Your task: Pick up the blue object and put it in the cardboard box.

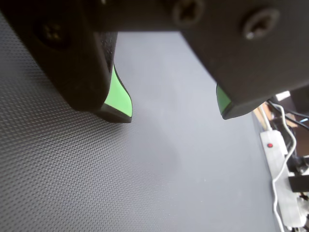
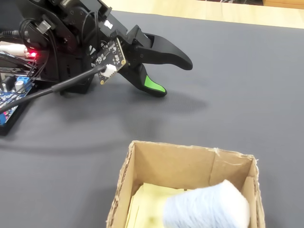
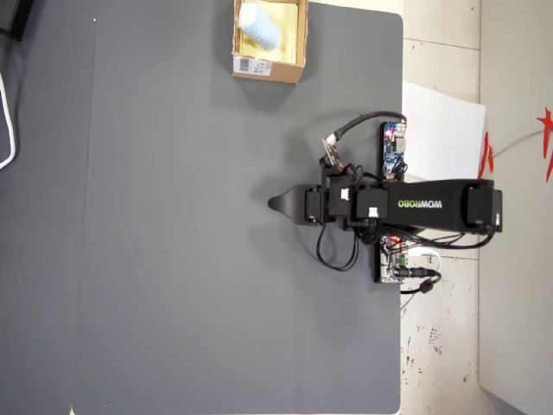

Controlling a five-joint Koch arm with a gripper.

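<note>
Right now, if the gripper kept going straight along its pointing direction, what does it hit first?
Likely just the dark mat: the gripper tilts down toward bare surface. In the overhead view, the cardboard box sits well off that line.

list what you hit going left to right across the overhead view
small tan cardboard box holding the pale blue soft oblong block → black tool → dark blue circuit board → white paper sheet

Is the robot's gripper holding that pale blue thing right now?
No, the gripper is open and empty, and the blue object lies inside the cardboard box.

Matt dimpled mat (image 1: 96, 183), cardboard box (image 2: 156, 166)
</note>
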